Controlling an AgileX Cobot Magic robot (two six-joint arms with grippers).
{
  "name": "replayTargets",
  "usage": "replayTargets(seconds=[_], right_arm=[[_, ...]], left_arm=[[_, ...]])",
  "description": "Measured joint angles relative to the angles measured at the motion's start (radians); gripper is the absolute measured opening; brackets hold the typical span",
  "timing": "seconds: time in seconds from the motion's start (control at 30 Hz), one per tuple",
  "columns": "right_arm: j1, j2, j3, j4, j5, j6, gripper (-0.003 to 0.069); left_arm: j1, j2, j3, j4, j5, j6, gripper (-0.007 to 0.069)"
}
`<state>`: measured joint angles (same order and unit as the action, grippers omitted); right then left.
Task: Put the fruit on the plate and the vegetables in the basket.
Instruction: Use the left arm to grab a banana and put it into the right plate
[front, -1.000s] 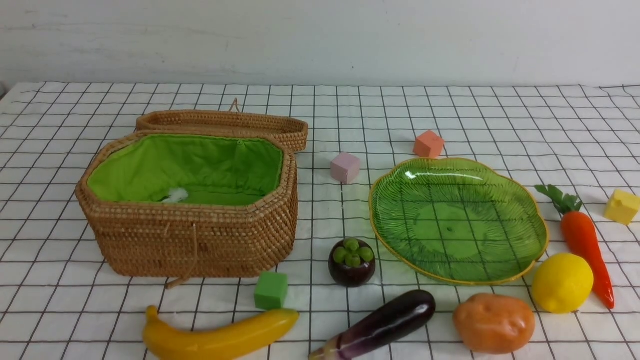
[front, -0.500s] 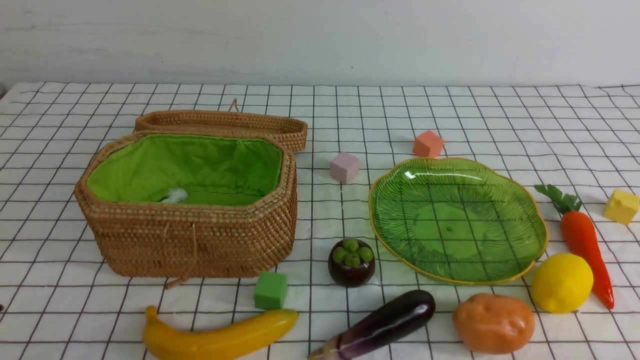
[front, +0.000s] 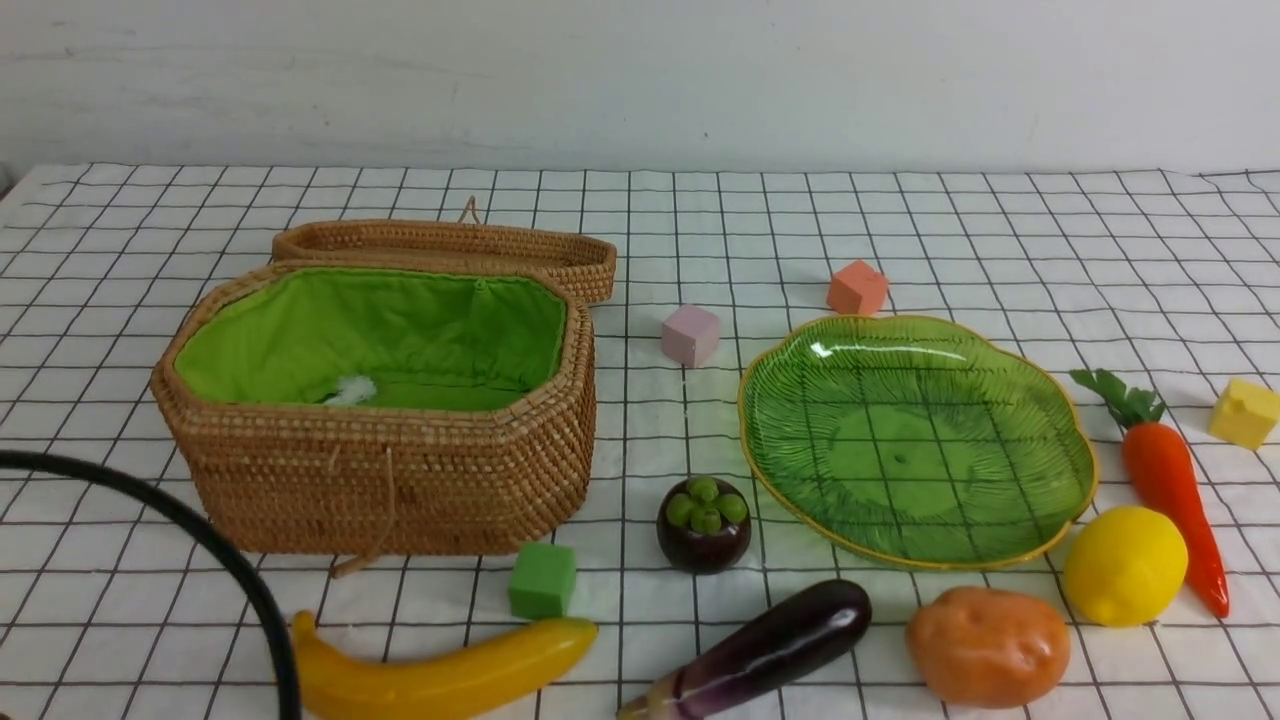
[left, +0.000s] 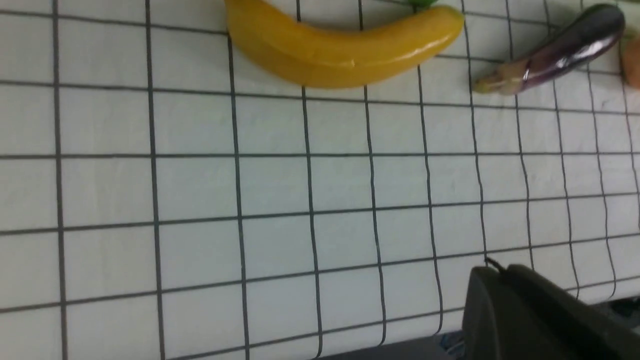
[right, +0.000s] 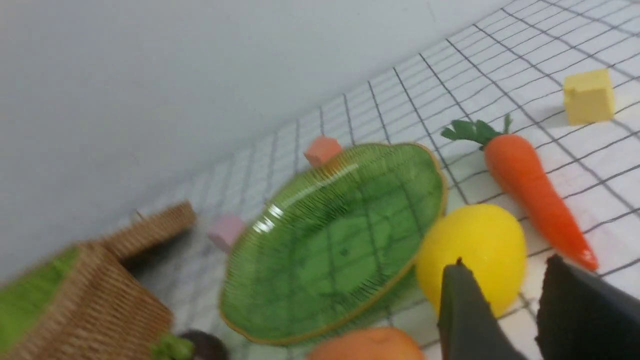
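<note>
A: Layout?
B: Basket (front: 380, 480) left, lid (front: 450, 245) open; plate (front: 915, 440) right. On bench (front: 700, 220): banana (front: 440, 675), eggplant (front: 770, 645), potato (front: 988, 645) nearest; carrot (front: 1165, 480), lemon (front: 1125, 565) right of plate; mangosteen (front: 703, 530) between basket and plate.
A: Tools?
B: Right tool (right: 506, 265) spread, gripping nothing. Left tool (left: 492, 272): shut, nothing visible in it.

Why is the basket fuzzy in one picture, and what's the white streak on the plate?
Right wrist view: the basket is blurred, perhaps out of focus, while the lemon looks sharper. Front view: all sharp; the streak on the plate is glare from a light.
</note>
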<state>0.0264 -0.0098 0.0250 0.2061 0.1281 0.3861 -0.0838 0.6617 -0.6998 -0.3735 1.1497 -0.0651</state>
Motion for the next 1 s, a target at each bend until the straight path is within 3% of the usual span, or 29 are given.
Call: replayTargets(seconds=[0.17, 0.3, 0.47, 0.63, 0.8, 1.0], right_arm=[[0.000, 0.000, -0.001, 0.057, -0.019, 0.121, 0.0237], [0.047, 0.010, -0.079, 0.076, 0.147, 0.123, 0.0202], [0.287, 0.258, -0.476, 0.101, 0.588, -0.124, 0.0136], [0.483, 0.484, -0.816, 0.106, 0.929, -0.304, 0.0128], [0.586, 0.569, -0.992, 0.106, 1.067, -0.351, 0.0128], [0.609, 0.572, -1.028, 0.087, 1.107, -0.416, 0.0131]], left_arm=[[0.000, 0.015, -0.002, -0.007, 0.017, 0.106, -0.0013], [-0.003, 0.018, -0.002, -0.037, 0.020, 0.173, -0.0013], [-0.114, 0.116, -0.067, -0.099, 0.037, 0.343, -0.0013], [-0.281, 0.273, -0.161, -0.042, 0.034, 0.473, -0.0013], [-0.439, 0.418, -0.199, 0.069, -0.050, 0.611, -0.0013], [-0.464, 0.613, -0.201, 0.155, -0.304, 0.642, 0.0014]])
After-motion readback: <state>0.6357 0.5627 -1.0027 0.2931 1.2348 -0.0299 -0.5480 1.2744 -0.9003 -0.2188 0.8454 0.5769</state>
